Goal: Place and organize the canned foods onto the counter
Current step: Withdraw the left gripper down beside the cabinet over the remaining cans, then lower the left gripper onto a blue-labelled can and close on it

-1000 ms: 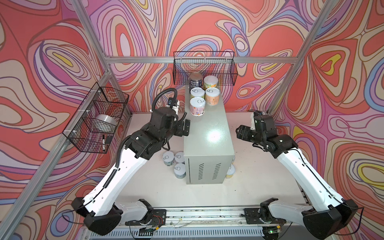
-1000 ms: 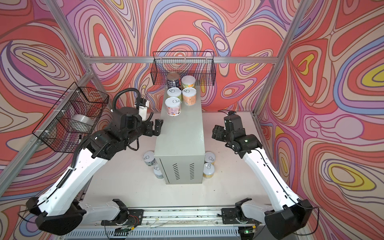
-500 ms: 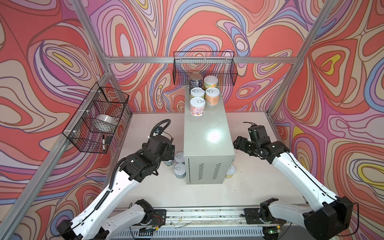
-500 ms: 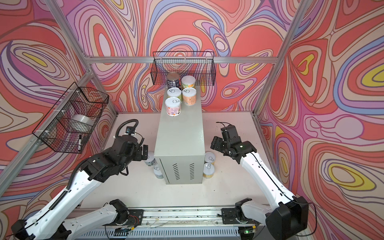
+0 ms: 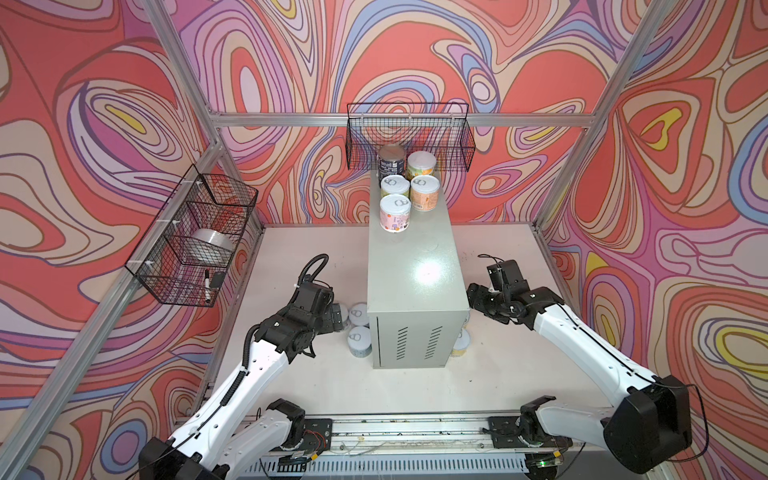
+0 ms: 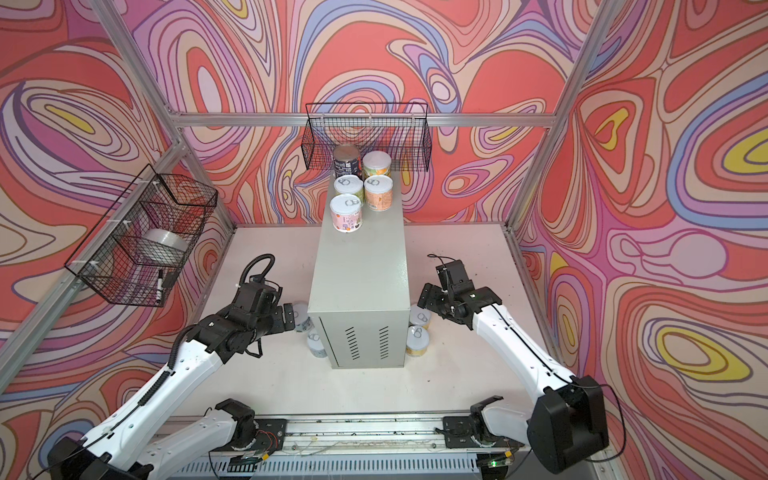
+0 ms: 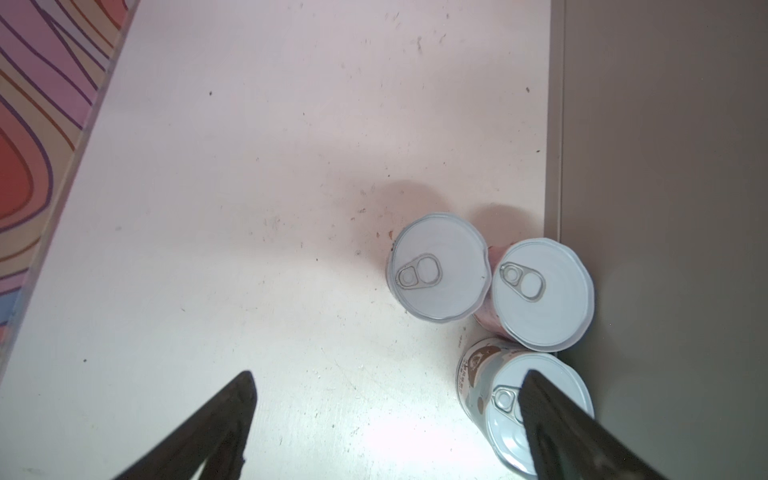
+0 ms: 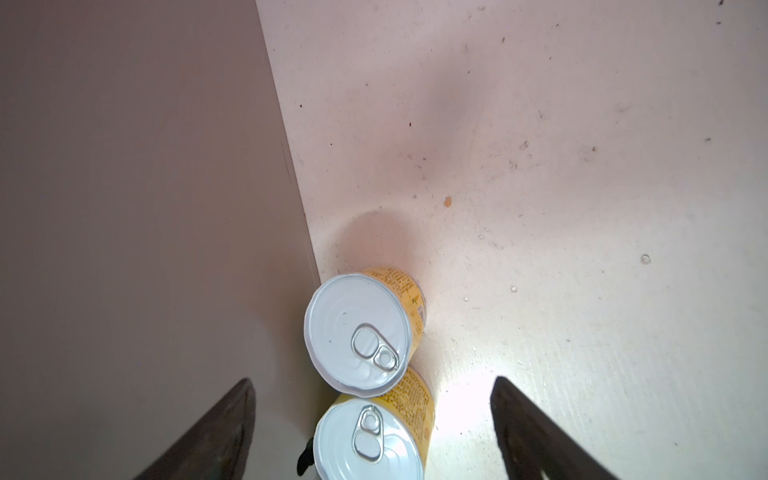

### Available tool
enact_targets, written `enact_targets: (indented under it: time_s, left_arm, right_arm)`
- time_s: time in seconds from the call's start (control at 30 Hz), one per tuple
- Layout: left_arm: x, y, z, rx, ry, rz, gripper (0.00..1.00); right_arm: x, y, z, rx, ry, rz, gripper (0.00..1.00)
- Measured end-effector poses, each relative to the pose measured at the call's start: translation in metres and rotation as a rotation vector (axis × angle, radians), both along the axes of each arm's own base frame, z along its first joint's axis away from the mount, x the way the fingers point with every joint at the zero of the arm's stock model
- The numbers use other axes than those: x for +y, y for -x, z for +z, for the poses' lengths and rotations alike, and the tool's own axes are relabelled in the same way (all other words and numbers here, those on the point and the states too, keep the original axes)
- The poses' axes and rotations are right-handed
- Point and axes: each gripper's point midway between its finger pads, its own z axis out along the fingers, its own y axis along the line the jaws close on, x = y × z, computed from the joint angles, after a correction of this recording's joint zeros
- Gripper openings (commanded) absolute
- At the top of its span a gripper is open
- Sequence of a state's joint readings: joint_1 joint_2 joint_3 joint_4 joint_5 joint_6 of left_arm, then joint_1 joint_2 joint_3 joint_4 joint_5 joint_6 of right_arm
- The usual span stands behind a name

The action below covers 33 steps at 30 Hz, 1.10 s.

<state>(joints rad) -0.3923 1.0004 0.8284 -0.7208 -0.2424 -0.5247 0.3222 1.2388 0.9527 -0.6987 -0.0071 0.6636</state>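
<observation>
The counter [image 5: 411, 266] is a tall grey cabinet in mid-table. Several canned foods [image 5: 395, 214] stand grouped at its far end. Three tins sit on the table by its left side [image 7: 438, 266] [image 7: 540, 293] [image 7: 536, 411]. My left gripper [image 7: 387, 376] hangs open over them, one finger across the grey-brown tin's lid, holding nothing. Two yellow tins [image 8: 359, 334] [image 8: 370, 442] stand against the right side. My right gripper [image 8: 372, 380] is open above them, the nearer tin between its fingers but untouched. In both top views the grippers [image 5: 336, 318] [image 6: 428, 297] flank the counter.
A black wire basket [image 5: 409, 137] hangs on the back wall just behind the counter's tins. Another basket [image 5: 195, 237] on the left wall holds a silver tape roll [image 5: 212, 245] and a marker. Aluminium frame posts stand at the corners; the arm rail runs along the front.
My left arm dropped from beside the counter top to the tins on the table at its left. My right arm lowered toward the yellow tins and its jaws widened.
</observation>
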Motion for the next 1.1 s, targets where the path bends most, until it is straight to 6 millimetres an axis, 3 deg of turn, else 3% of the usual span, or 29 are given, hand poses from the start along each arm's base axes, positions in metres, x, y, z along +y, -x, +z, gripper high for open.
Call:
enact_targets:
  time_s: [0.5, 0.93, 1.1]
  left_arm:
    - [-0.021, -0.02, -0.053, 0.11, 0.036, -0.021, 0.96]
    - [-0.025, -0.024, -0.084, 0.169, 0.024, -0.017, 0.94]
    - [-0.023, -0.028, -0.106, 0.223, 0.001, -0.001, 0.92]
  right_arm:
    - [0.004, -0.006, 0.003, -0.03, -0.019, 0.006, 0.91]
    - [0.006, -0.012, -0.003, -0.024, -0.016, 0.011, 0.91]
    - [0.006, -0.012, -0.003, -0.023, -0.012, 0.015, 0.9]
